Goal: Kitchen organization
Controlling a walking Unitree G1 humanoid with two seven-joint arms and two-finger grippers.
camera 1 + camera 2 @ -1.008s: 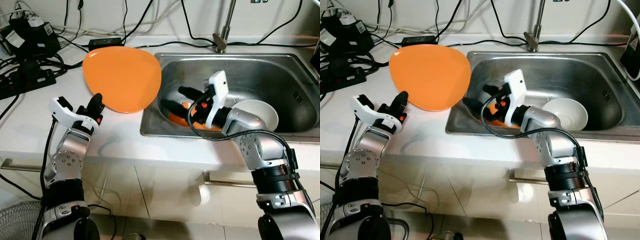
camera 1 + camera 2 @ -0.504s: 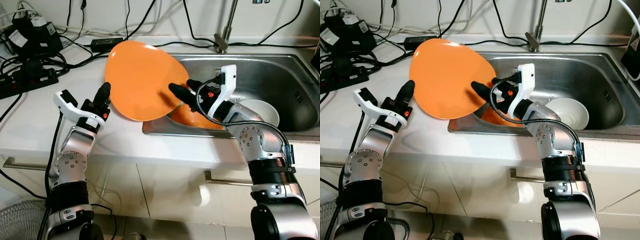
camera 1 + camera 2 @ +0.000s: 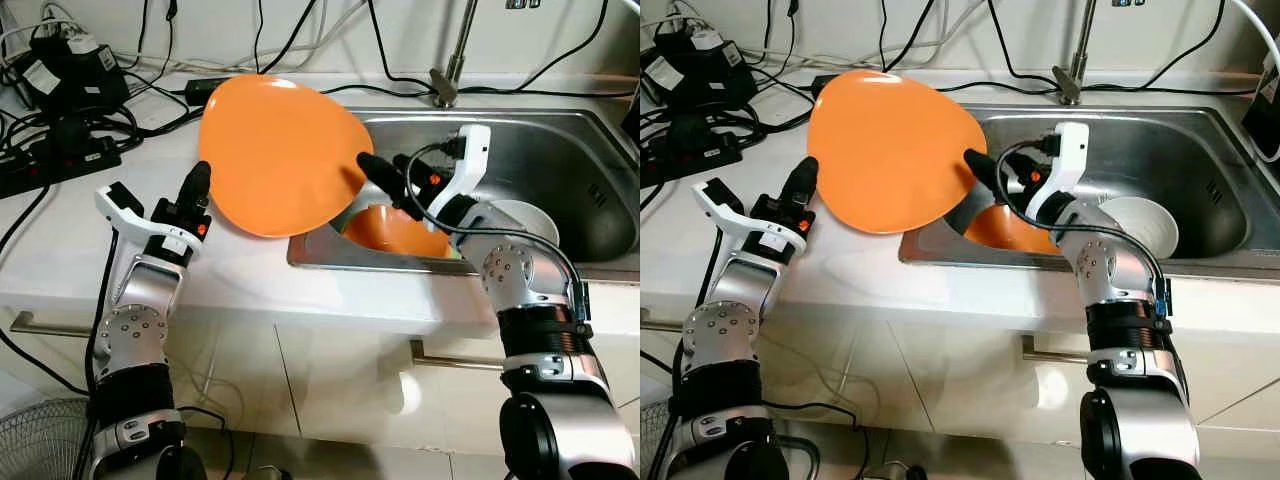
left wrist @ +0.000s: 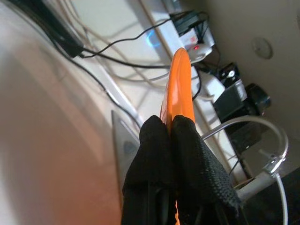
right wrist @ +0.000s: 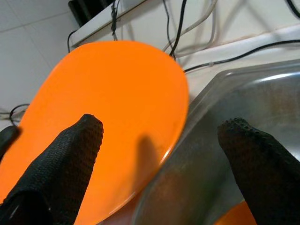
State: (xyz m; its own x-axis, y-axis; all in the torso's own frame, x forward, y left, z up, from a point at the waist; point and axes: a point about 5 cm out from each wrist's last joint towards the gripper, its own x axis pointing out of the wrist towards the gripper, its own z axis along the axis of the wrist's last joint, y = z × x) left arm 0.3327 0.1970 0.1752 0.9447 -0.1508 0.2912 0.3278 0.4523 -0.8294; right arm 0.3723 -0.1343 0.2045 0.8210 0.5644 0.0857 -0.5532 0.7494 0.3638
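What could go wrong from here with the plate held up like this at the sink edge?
1. The left gripper pinches the orange plate only at its rim, so the tilted plate may pivot or slip onto the counter.
2. The right gripper is open with one finger against the plate's far edge; a push could lever it out of the pinch.
3. The plate hangs over the sink, above an orange dish; a drop could strike it.

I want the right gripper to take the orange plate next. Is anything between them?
Nothing visible. The right gripper is open at the orange plate, whose rim the left gripper pinches above the sink edge.
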